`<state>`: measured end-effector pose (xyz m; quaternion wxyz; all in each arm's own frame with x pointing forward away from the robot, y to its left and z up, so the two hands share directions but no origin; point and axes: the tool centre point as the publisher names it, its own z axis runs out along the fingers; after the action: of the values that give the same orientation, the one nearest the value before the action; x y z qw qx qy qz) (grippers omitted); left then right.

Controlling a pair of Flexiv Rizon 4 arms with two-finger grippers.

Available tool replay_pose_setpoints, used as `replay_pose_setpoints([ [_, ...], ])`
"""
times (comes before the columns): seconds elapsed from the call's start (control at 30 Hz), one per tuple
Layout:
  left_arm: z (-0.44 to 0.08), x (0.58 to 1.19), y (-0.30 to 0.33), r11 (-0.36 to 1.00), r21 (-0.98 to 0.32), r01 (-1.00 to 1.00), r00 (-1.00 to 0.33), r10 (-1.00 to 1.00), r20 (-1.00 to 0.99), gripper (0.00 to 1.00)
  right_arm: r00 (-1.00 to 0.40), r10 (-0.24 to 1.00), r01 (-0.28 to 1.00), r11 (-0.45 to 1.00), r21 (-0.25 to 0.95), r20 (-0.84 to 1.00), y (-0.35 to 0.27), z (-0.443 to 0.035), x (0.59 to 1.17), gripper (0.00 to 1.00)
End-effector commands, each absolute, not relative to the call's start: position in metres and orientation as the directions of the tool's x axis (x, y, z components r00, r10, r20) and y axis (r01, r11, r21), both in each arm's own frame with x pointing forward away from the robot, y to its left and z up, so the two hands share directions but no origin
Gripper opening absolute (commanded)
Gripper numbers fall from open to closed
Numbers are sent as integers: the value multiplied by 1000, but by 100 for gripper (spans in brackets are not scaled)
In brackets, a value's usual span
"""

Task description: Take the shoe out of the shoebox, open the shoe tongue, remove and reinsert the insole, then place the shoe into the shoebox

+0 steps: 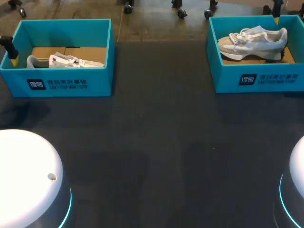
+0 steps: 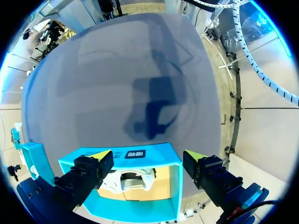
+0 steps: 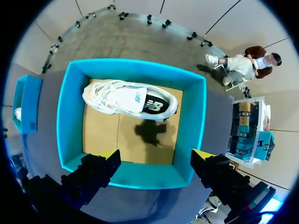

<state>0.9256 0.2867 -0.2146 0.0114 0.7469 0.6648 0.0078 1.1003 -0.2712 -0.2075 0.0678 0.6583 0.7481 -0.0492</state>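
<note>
Two teal shoeboxes stand at the back of the dark table. The left shoebox [image 1: 71,83] holds a white shoe [image 1: 66,61] standing on its sole. In the right shoebox [image 1: 256,78] a white and grey shoe [image 1: 254,40] stands on its sole. My left gripper [image 2: 148,155] hangs open above the outer end of the left shoebox [image 2: 173,182], with the white shoe [image 2: 133,179] below it. Over the right shoebox [image 3: 70,116] my right gripper [image 3: 156,154] stands open, well above the shoe [image 3: 131,99] lying against one long wall. Neither gripper touches anything.
The wide dark table [image 1: 156,142] stretches between the boxes and my arms' white bases [image 1: 28,175] at the front corners. The left shoebox [image 3: 25,102] also shows beside the right one in the right wrist view.
</note>
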Motion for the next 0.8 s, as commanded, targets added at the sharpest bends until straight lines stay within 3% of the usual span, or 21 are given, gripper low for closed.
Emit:
replay_pose_setpoints([
  [0.03,-214,925,287,-116,29,993,117,993,-2,100,-110,975,994,112,-1,-194,-276,-210,1113,100],
  [0.2,-214,925,287,-116,29,993,117,993,-2,100,-77,973,997,78,-4,-217,-276,-241,1137,100],
  [0.8,-214,925,287,-116,29,993,117,993,-2,100,-67,972,998,66,-12,-227,-282,-252,1150,100],
])
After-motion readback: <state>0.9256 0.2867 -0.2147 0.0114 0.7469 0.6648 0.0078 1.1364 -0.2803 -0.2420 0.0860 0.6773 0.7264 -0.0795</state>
